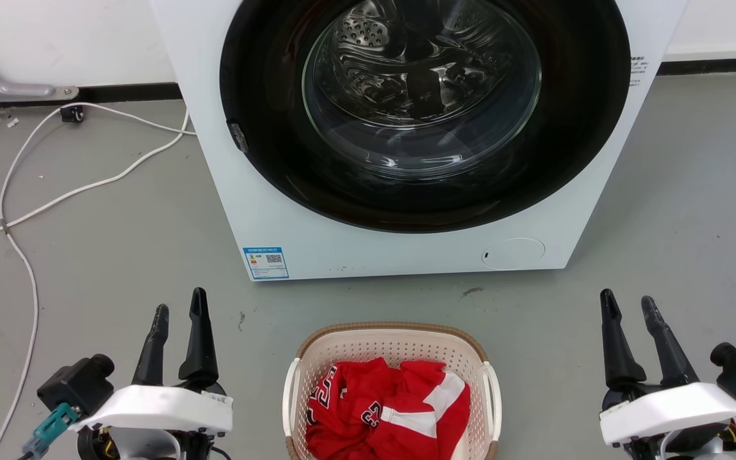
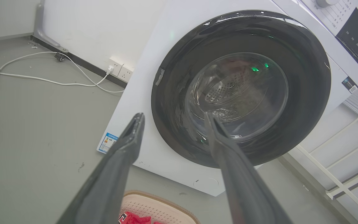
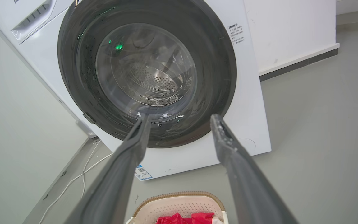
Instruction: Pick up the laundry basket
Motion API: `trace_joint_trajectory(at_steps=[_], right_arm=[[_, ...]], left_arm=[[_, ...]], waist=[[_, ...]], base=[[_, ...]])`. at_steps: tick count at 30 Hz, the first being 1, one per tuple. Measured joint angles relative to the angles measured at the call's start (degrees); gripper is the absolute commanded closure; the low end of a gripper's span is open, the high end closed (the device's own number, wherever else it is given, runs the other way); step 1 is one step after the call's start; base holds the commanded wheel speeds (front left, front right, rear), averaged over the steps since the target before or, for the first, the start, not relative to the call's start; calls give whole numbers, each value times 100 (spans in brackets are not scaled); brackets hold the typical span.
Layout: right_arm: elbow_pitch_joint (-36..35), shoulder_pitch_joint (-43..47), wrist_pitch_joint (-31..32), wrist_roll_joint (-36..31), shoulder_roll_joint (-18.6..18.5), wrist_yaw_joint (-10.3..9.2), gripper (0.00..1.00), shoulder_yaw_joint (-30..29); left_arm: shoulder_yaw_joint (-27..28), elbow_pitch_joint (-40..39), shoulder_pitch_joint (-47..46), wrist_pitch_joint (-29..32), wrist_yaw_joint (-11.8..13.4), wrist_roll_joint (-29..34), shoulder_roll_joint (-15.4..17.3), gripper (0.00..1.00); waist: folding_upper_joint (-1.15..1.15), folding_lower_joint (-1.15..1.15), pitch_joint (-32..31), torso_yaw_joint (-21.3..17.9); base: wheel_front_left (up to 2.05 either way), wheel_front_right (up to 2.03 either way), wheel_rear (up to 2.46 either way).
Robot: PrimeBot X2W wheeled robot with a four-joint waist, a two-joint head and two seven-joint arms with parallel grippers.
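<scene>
Grey floor (image 1: pixel 119 243): 1 washer (image 1: pixel 278 217), 1 laundry basket (image 1: pixel 393 347); L gripper (image 1: pixel 180 300), R gripper (image 1: pixel 627 296) splayed.

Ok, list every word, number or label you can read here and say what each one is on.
Nothing reads clearly enough to quote.
Low on the washing machine front: blue label with a QR code, print too small.
At its upper right: sticker, too small.
On the control panel: print blurred.
On the red garment in the laundry basket: white-and-black characters, folded over, unreadable.
</scene>
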Motion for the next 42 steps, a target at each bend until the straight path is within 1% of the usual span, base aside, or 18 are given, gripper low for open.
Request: trace_joint_trajectory(at_steps=[24,42], right_arm=[[-68,148,-319,-1475,-2,1,0,90],[-80,211,-538,-2364,-4,1,0,130]], left_arm=[[-148,-11,107,-336,120,1356,3,0],[-254,-14,172,-544,252,2261,7,0]], waist=[[0,0,-6,-1],[0,0,-23,20]], base=[[0,0,0],[0,0,0]])
